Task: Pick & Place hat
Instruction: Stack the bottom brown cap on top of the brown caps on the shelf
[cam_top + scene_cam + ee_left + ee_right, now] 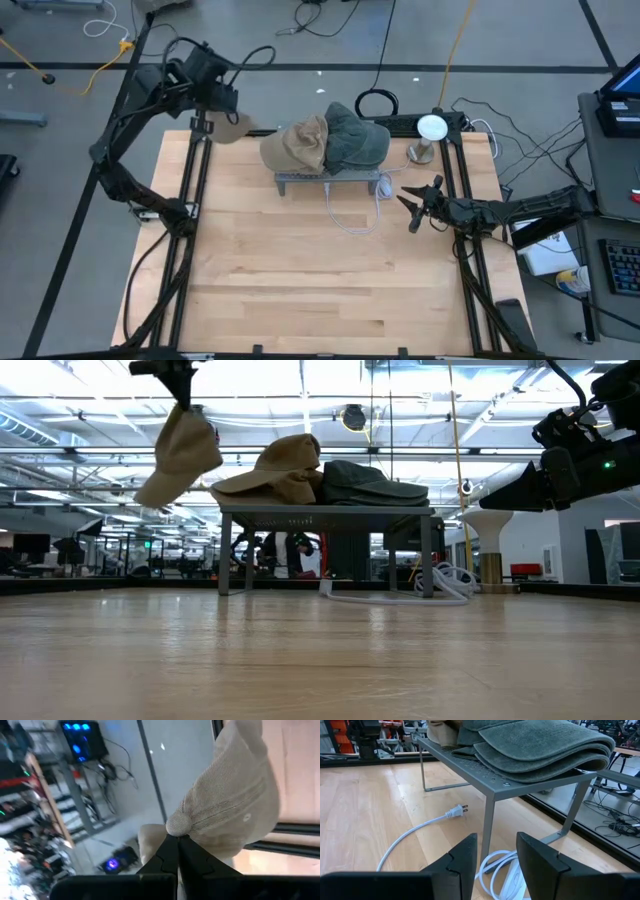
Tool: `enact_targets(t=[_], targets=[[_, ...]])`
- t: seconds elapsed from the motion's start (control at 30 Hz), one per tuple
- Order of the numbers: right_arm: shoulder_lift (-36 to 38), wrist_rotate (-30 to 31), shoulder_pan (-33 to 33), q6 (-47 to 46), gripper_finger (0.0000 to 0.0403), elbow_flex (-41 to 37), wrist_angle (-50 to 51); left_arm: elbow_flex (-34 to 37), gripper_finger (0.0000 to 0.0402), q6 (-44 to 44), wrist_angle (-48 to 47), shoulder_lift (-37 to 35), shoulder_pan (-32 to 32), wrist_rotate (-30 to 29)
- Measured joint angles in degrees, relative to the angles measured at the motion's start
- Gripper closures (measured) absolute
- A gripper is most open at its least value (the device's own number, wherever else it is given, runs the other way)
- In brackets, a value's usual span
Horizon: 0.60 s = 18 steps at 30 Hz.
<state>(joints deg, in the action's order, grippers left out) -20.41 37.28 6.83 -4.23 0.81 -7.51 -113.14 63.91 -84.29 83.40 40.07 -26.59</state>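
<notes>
Above the far left corner of the light wooden tabletop, the left gripper was clamped on a beige fabric cap, hanging clear of the surface. Beside it, a tan cap and a dark green cap lay on a grey metal rack. The right gripper hovered near the rack, fingers apart, holding nothing, with a white power cord below.

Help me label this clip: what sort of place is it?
Probably a robotics lab in an open industrial hall: a wooden table in a metal frame, loose cables on the floor, ceiling trusses and equipment racks behind.
</notes>
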Motion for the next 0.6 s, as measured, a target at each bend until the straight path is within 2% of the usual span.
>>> enact_targets(t=[0.1, 0.3, 0.6], targets=[[0.00, 0.00, 0.00, 0.01, 0.0273, 0.00, 0.00, -2.02, 0.0401, 3.39, 0.02, 0.00, -1.40, 0.68], [-0.01, 0.00, 0.00, 0.01, 0.0273, 0.00, 0.02, -3.45, 0.0401, 7.83, 0.05, 0.04, -3.93, 6.91], [0.00, 0.02, 0.00, 0.01, 0.0273, 0.00, 0.00, -3.50, 0.0401, 9.25, 0.00, 2.61, -8.90, 7.24]])
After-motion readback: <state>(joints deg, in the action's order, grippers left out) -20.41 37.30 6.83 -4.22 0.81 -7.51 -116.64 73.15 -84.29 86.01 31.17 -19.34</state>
